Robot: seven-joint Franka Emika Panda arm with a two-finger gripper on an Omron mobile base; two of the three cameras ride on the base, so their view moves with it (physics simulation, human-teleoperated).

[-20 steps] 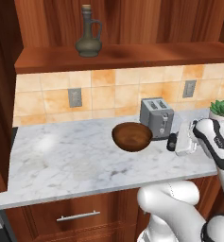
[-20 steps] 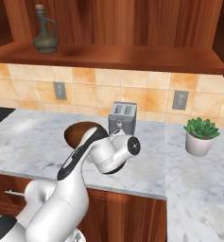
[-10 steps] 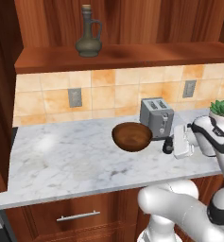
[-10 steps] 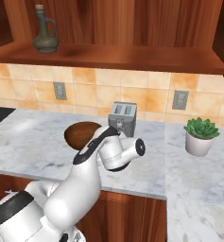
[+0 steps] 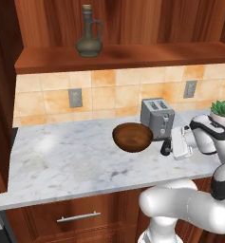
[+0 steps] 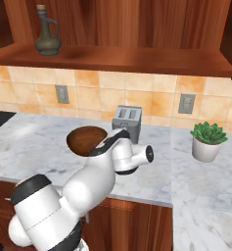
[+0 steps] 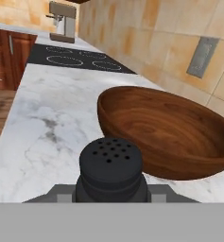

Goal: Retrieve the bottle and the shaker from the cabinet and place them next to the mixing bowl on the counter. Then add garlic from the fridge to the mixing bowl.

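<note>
Currently, upper left of the left base view: a dark bottle (image 5: 89, 35) stands on the wooden shelf (image 5: 133, 56), not yet fetched. Centre of that frame: the wooden mixing bowl (image 5: 132, 137) sits on the marble counter (image 5: 71, 159), the toaster (image 5: 156, 117) just behind it. Right of the bowl: the gripper (image 5: 167, 146) is clamped on the black shaker (image 5: 165, 147), held just beside the bowl. In the hand view the shaker's perforated cap (image 7: 111, 161) sits at lower centre, with the bowl close behind it. Judgement: shaker nearly placed, release pending; whether it touches the counter, cannot tell. Bottle and garlic steps remain. No fridge visible.
</note>
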